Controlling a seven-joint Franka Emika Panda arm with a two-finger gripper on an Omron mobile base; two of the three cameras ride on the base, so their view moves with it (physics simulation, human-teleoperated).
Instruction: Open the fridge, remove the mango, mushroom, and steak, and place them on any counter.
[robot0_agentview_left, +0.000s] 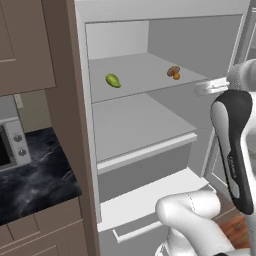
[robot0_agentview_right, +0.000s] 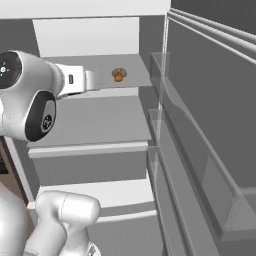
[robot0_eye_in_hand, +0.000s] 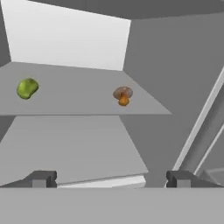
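Note:
The fridge (robot0_agentview_left: 145, 125) stands open, its pale grey shelves bare except for the upper one. On that shelf the yellow-green mango (robot0_agentview_left: 113, 80) lies at the left and the tan mushroom (robot0_agentview_left: 174, 73) sits at the right. In the hand view the mango (robot0_eye_in_hand: 27, 88) is at the left and the mushroom (robot0_eye_in_hand: 123, 95) near the middle, both well beyond the fingertips. My gripper (robot0_eye_in_hand: 110, 179) is open and holds nothing. It hovers in front of the shelves, just right of the mushroom's shelf edge (robot0_agentview_left: 202, 88). The steak is out of view.
The black marble counter (robot0_agentview_left: 35, 180) lies left of the fridge, past a brown cabinet panel (robot0_agentview_left: 70, 115), with a grey microwave (robot0_agentview_left: 10, 145) on it. The open fridge door (robot0_agentview_right: 210, 150) with its clear door bins stands close on the right. The lower drawer handle (robot0_agentview_left: 135, 230) juts out below.

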